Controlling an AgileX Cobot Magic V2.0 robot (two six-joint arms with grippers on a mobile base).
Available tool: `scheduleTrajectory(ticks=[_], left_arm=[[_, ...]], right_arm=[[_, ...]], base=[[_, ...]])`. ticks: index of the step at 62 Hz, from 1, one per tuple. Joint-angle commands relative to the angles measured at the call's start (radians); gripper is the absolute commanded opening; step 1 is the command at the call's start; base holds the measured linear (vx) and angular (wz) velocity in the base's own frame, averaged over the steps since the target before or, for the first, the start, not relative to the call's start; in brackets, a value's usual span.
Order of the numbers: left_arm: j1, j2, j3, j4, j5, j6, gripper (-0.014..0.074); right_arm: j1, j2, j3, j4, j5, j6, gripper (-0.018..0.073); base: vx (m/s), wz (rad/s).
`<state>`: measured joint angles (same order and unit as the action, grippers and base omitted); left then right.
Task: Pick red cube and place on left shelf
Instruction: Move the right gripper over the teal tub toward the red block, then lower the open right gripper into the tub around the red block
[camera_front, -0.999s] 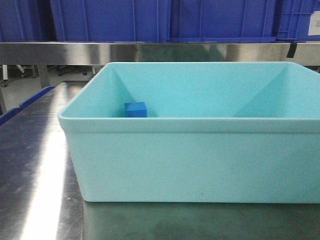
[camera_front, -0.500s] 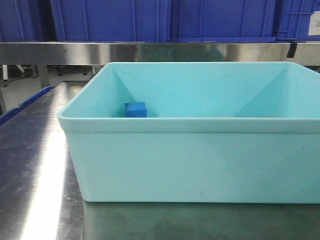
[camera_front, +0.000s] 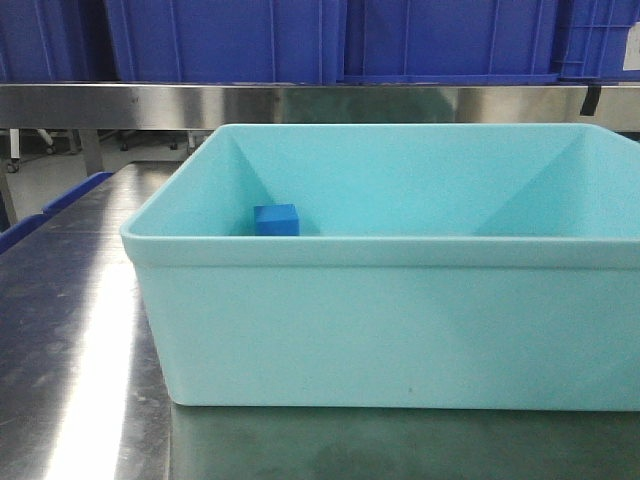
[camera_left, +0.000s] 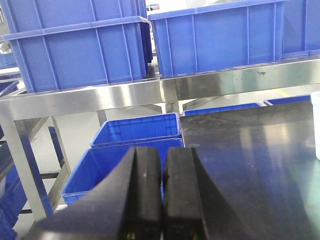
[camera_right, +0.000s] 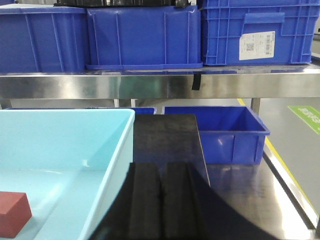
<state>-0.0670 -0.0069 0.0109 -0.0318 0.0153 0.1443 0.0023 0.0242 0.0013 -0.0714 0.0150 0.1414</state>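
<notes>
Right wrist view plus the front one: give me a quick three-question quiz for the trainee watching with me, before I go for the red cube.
1. True or false: the red cube lies inside the light blue tub.
2. The right end effector is: A) open over the cube, B) shut and empty, C) shut on the cube.
3. Fill in: the front view shows a ____ block in the tub.
Key: 1 true; 2 B; 3 blue.
</notes>
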Motion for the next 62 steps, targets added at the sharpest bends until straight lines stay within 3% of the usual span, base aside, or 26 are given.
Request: scheduleTrajectory(ticks=[1,19,36,62], left_arm=[[-0.001,0.008,0.022,-0.01,-0.081,0.001,0.0106],[-0.001,0.008,0.022,-0.01,-0.081,0.001,0.0106],[-0.001,0.008,0.022,-0.01,-0.081,0.001,0.0106],[-0.001,0.008,0.022,-0.01,-0.081,0.001,0.0106]], right_arm=[[-0.002,0.092,-0.078,-0.009,-0.053,-0.004,0.0049],[-0.002,0.492,-0.366,-0.004,0.043,-0.004,0.0049],[0.015,0.762,-0.637,0.099,0.156,-0.004,0.0049],[0.317,1.068,-0.853,0.099,0.217,-0.004,0.0049]], base=[[0.0,0.0],[-0.01,-0.04],[0.0,-0.01],[0.0,0.0]])
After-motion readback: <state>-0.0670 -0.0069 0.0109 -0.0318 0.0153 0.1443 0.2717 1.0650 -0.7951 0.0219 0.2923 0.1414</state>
